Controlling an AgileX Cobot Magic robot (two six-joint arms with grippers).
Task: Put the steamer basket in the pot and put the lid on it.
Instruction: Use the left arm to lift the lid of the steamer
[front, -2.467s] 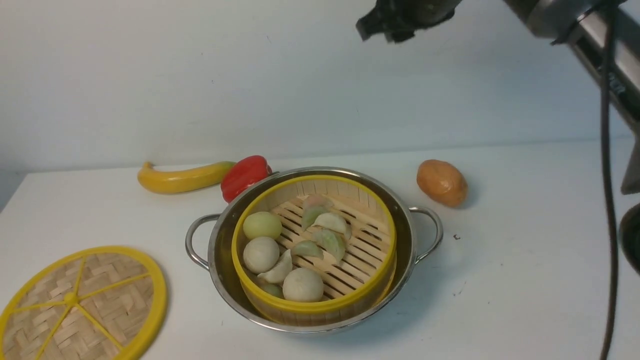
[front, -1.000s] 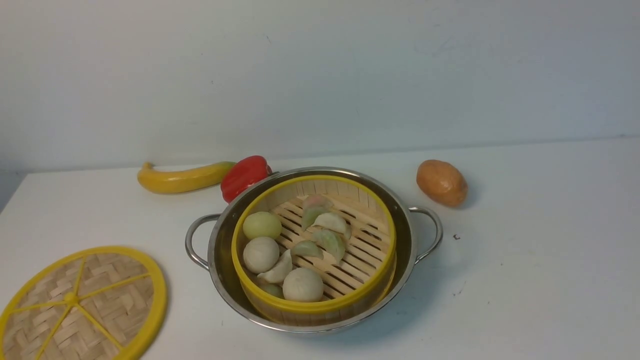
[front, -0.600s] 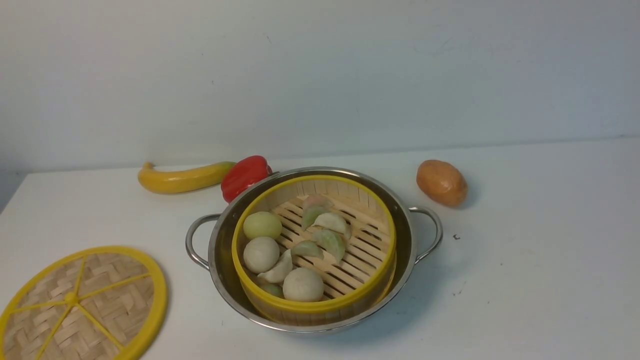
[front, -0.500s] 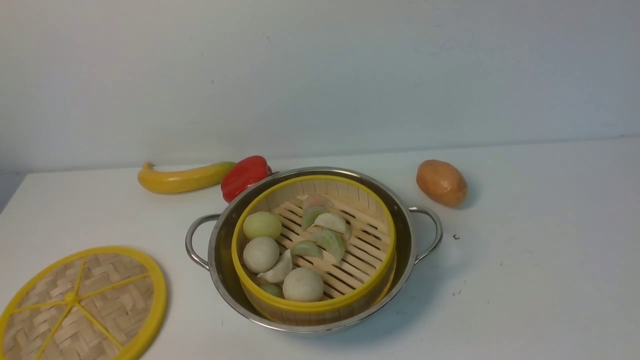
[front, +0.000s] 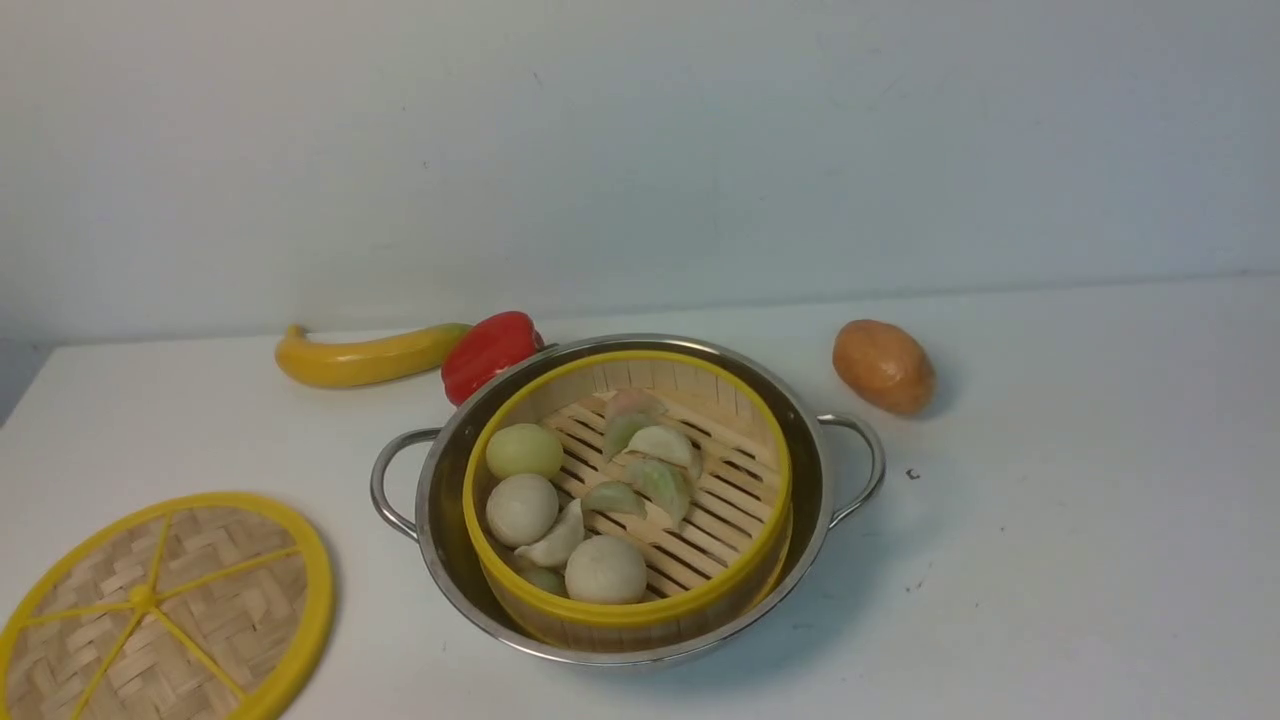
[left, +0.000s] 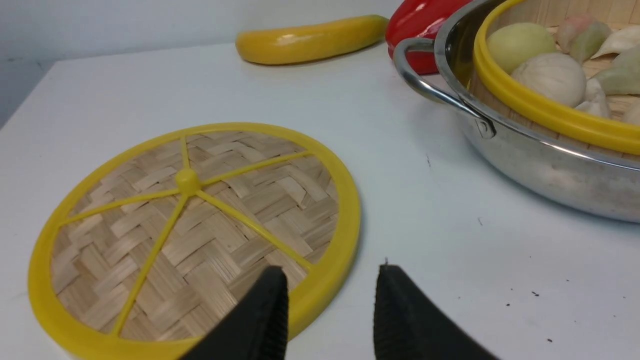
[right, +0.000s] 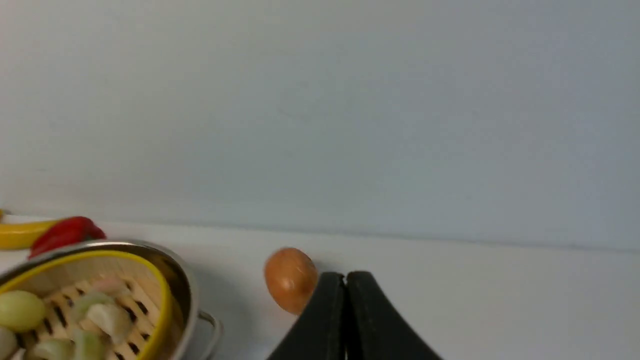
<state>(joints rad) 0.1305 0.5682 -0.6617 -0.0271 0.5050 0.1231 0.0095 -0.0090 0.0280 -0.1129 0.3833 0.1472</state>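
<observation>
The steamer basket (front: 700, 400), bamboo with a yellow rim and holding buns and dumplings, sits inside the steel pot (front: 440, 540) at the table's middle. The woven lid (front: 160, 610) lies flat at the front left of the table. Neither arm shows in the front view. In the left wrist view my left gripper (left: 331, 272) is open, its fingers on either side of the near rim of the lid (left: 195, 225), gripping nothing. The pot (left: 525, 150) is off to one side there. My right gripper (right: 345, 275) is shut and empty, held back from the table, pointing toward the wall.
A yellow banana (front: 365, 355) and a red pepper (front: 490, 350) lie just behind the pot. A brown potato (front: 884, 365) sits behind and to the right of the pot. The table's left edge runs close to the lid.
The right arm, seen high at the upper right 2.5 s ago, has left the front view. Over the last second nothing on the table has moved.
</observation>
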